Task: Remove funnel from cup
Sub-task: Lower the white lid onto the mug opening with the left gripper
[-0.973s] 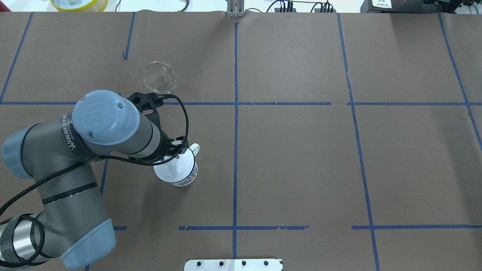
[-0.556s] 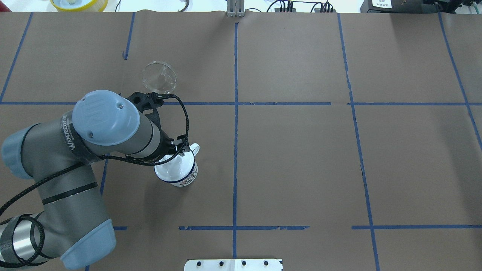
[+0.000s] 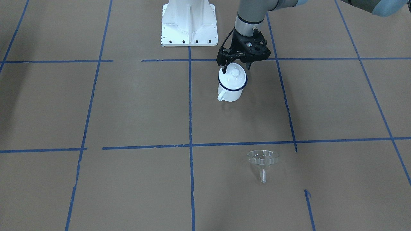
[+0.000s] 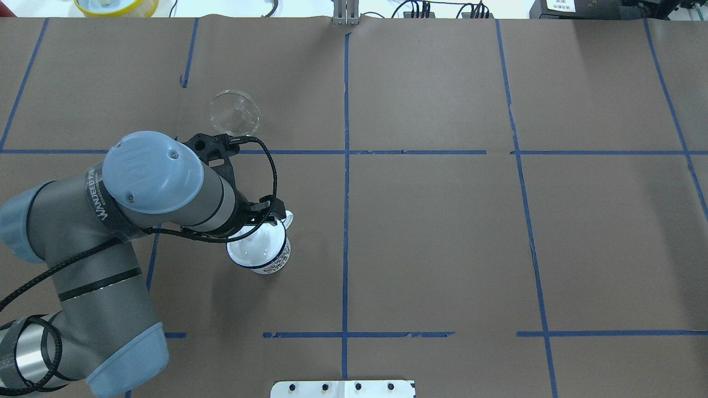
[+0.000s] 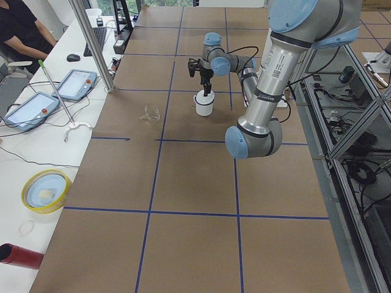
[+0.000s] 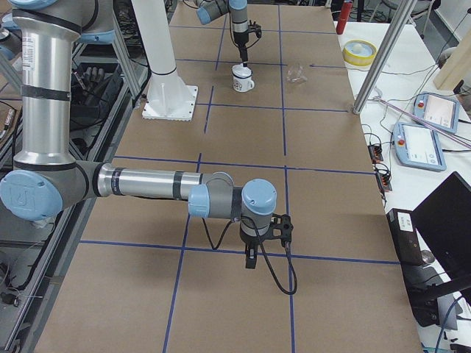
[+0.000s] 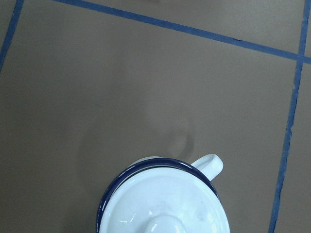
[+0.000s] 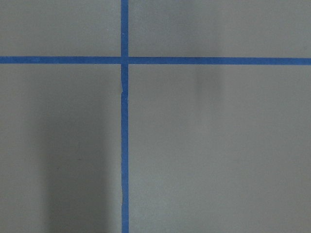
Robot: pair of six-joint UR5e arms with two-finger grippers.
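Note:
The cup (image 3: 230, 91), a white enamel mug with a dark blue rim, stands on the brown table with a white knobbed lid (image 3: 232, 76) on top. My left gripper (image 3: 236, 68) hovers just over the lid, open, one finger on each side of the knob. The left wrist view looks straight down on the lid (image 7: 165, 204) and the cup's handle (image 7: 210, 163). The clear funnel (image 3: 262, 158) lies on the table apart from the cup (image 4: 276, 261), beyond the left wrist in the overhead view, funnel (image 4: 234, 113). My right gripper (image 6: 250, 257) hangs over bare table far away; it is open.
The white robot base plate (image 3: 188, 22) sits near the cup. A yellow-rimmed bowl (image 5: 46, 190), a red cylinder (image 5: 18, 256), two tablets (image 5: 76, 84) and a metal pole (image 5: 91, 46) stand along the operators' side, where a person (image 5: 18, 24) sits.
The white lid, held just above the cup a second ago, now rests on the cup. The left gripper's fingers have spread off the knob and the left arm shifted slightly.

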